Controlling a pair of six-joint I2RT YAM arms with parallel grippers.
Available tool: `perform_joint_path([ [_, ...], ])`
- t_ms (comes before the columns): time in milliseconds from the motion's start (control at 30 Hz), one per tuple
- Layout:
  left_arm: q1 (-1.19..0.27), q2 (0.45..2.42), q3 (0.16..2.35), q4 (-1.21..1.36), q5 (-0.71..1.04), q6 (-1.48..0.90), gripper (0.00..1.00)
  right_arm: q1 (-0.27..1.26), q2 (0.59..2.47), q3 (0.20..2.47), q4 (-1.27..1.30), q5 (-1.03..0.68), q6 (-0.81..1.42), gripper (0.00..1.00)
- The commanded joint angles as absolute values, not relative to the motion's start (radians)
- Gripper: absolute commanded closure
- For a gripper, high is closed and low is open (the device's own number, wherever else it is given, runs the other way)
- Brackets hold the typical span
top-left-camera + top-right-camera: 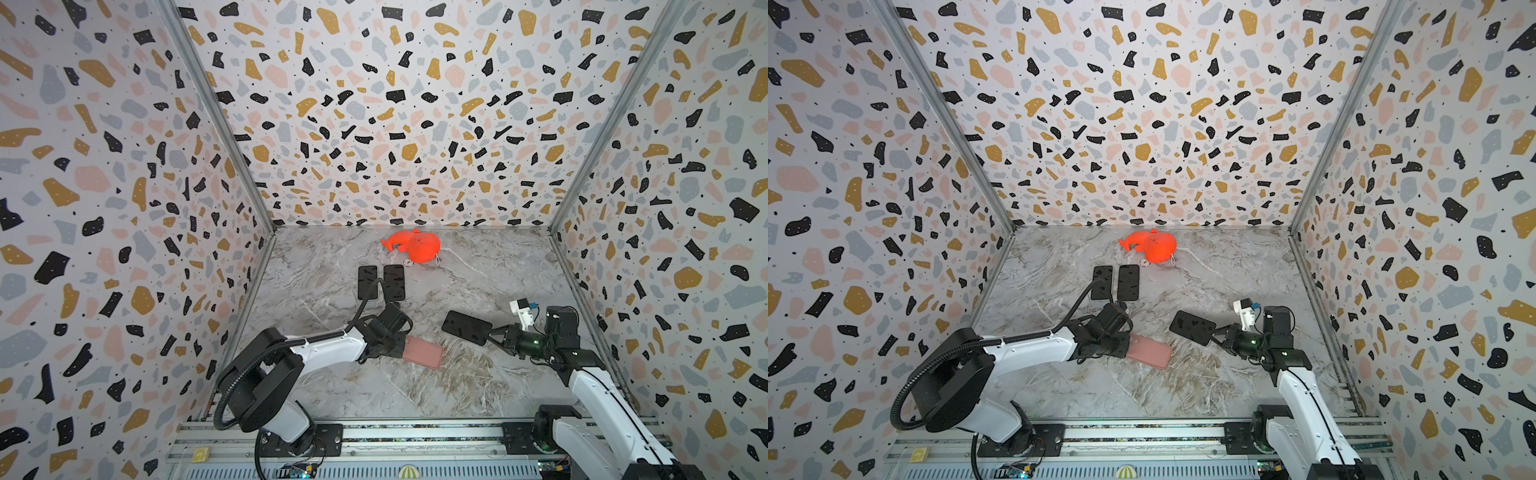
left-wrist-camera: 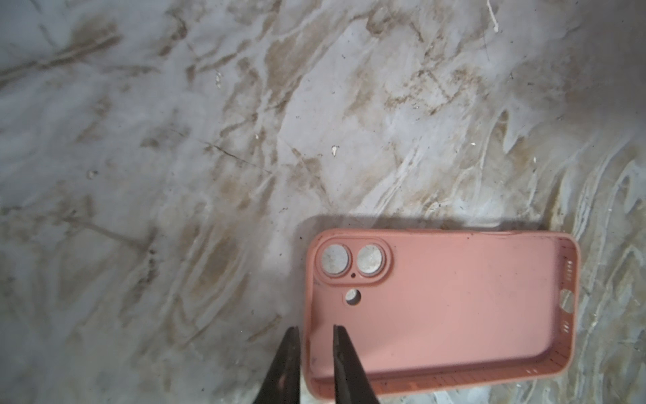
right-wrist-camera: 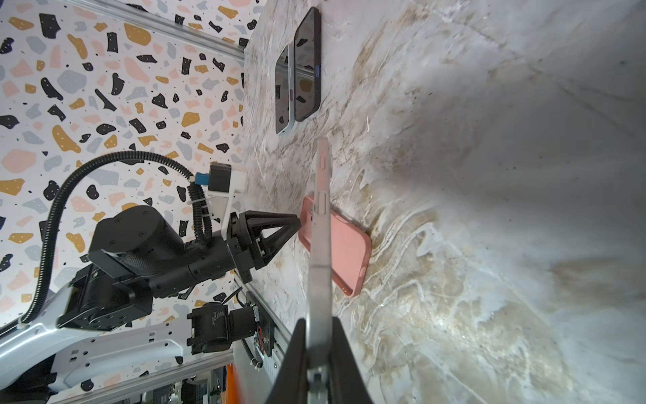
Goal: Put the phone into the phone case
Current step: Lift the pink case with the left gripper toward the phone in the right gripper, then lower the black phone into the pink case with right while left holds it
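Note:
The pink phone case (image 1: 426, 353) (image 1: 1152, 353) lies on the marble table with its hollow side up and the camera cutouts toward my left arm. My left gripper (image 2: 316, 328) straddles the case's (image 2: 454, 307) short end wall near the cutouts. Its jaws stand slightly apart, one outside the wall and one inside, so it is open. To the right of the case, my right gripper (image 1: 490, 334) (image 3: 318, 320) is shut on the dark phone (image 1: 466, 327) (image 1: 1192, 327), holding it by one short end above the table. The right wrist view shows that phone (image 3: 320, 245) edge-on, with the case (image 3: 349, 255) behind it.
Two more dark phones (image 1: 368, 282) (image 1: 394, 282) lie side by side behind the left arm. An orange plush toy (image 1: 415, 246) sits near the back wall. Patterned walls close in the table on three sides, and a metal rail (image 1: 415, 432) runs along the front.

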State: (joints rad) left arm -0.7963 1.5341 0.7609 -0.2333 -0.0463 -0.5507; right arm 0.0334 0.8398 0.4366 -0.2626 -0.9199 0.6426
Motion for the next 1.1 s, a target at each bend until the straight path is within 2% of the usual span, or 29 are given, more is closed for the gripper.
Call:
perform_joint_path([
  [0, -0.789, 1.533, 0.749, -0.201, -0.008, -0.571, 0.74, 0.072, 0.836, 0.507, -0.256, -0.941, 0.641, 1.0],
  [167, -0.79, 1.504, 0.737, -0.174, 0.055, -0.583, 0.52, 0.092, 0.846, 0.518, -0.259, -0.931, 0.641, 1.0],
  [267, -0.788, 1.496, 0.715, -0.14, 0.089, -0.594, 0.47, 0.095, 0.851, 0.514, -0.255, -0.933, 0.641, 1.0],
  [467, -0.787, 1.492, 0.657, -0.043, 0.204, -0.646, 0.46, 0.094, 0.858, 0.507, -0.254, -0.944, 0.649, 1.0],
  [733, -0.782, 1.431, 0.593, 0.004, 0.245, -0.7, 0.45, 0.126, 0.903, 0.49, -0.227, -0.975, 0.67, 1.0],
  [1067, -0.659, 1.382, 0.611, 0.008, 0.297, -0.668, 0.41, 0.214, 1.005, 0.418, -0.093, -1.013, 0.821, 1.0],
])
